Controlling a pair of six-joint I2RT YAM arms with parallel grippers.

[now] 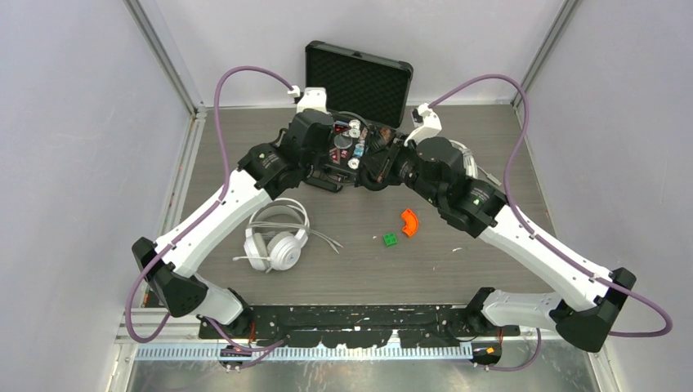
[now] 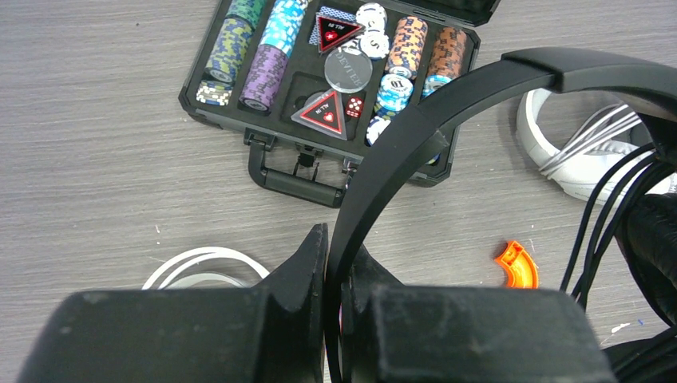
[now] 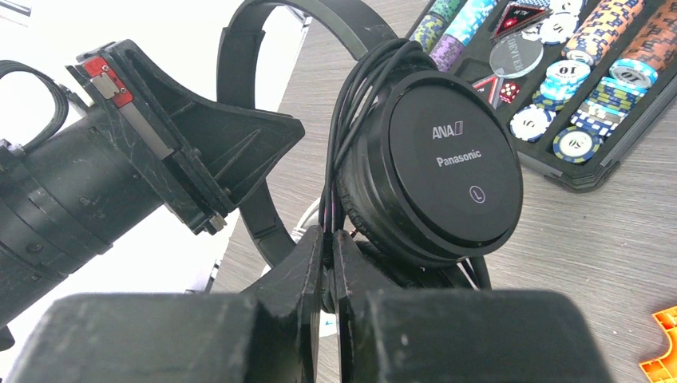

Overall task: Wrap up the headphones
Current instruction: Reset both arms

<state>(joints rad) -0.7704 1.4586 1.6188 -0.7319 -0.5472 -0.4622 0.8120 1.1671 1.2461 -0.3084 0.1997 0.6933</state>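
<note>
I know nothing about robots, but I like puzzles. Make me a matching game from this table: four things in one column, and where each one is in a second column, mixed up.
Things
1. black headphones
2. white headset
3. orange curved piece
4. poker chip case

Places
A. open at the far side of the table, lid up
B. lying flat beside the left arm
C. gripped by the left end effector and the right end effector
D. close to the green block, not touching it

Pairs: 1-C, 2-B, 3-D, 4-A
</note>
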